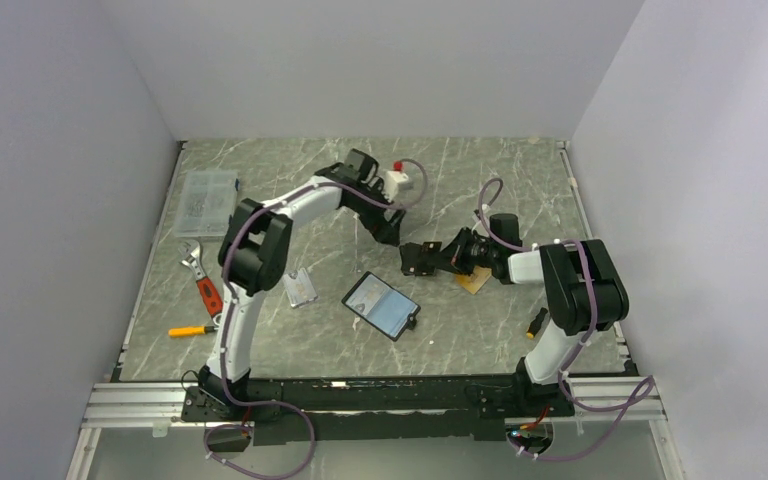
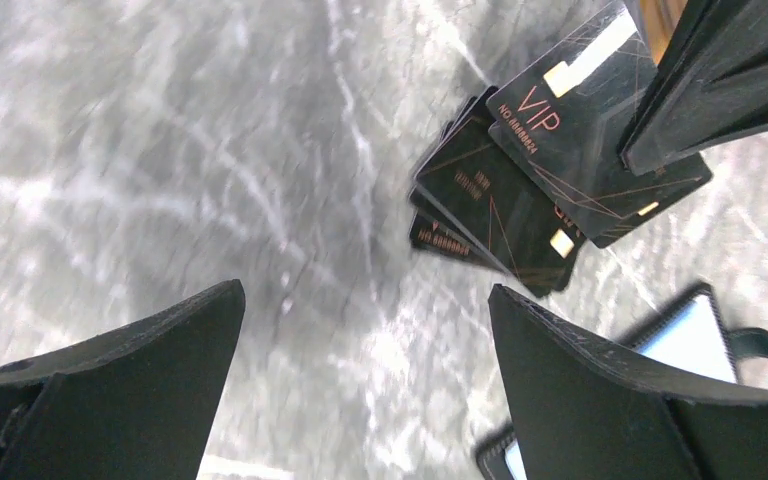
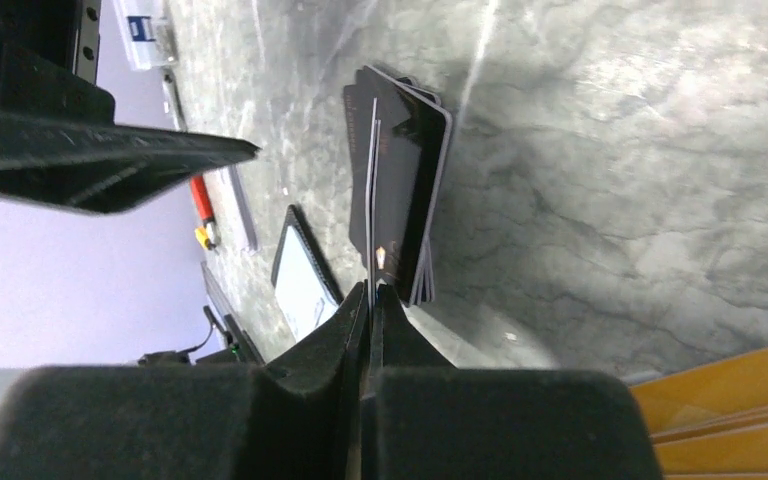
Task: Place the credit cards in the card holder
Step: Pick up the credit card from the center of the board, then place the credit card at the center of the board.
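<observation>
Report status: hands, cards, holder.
Left hand open, empty, beside black card stack. Right hand shut on one black card, edge-on over the stack. Card holder lies open, nothing on it.

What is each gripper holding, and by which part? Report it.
Right gripper pinches one black credit card by one edge, above the other cards. Left gripper is open, holding nothing.

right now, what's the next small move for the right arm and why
Probably raise the right arm slightly: its jaws are shut on one black card, which sits close over the pile of black cards. Once clear, it can go to the open wallet.
</observation>
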`<state>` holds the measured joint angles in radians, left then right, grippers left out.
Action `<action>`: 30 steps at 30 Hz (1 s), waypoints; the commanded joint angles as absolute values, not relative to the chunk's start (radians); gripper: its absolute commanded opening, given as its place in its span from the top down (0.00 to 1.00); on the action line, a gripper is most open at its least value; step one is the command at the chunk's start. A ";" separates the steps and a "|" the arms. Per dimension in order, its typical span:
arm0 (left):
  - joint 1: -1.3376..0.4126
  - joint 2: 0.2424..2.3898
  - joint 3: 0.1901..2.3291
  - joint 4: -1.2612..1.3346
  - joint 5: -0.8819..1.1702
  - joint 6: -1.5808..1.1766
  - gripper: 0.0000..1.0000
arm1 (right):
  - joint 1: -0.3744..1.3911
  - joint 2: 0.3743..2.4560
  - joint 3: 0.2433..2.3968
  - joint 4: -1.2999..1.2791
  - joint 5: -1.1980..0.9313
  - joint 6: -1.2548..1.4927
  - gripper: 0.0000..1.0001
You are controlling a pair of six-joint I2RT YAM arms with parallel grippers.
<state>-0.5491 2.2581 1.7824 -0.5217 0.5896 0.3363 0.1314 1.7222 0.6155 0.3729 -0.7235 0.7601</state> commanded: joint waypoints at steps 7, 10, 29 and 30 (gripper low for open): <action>-0.480 2.133 1.673 -0.447 1.014 0.044 0.01 | 0.130 1.681 0.559 0.705 -0.852 0.896 1.00; -0.472 2.113 1.556 -0.260 1.064 -0.140 0.01 | 0.130 1.684 0.528 0.859 -0.884 0.980 1.00; -0.471 2.089 1.253 0.805 1.233 -0.898 0.22 | 0.141 1.734 0.513 1.168 -0.910 1.188 1.00; -0.470 2.087 1.247 0.825 1.237 -0.910 0.24 | 0.143 1.738 0.516 1.171 -0.916 1.191 1.00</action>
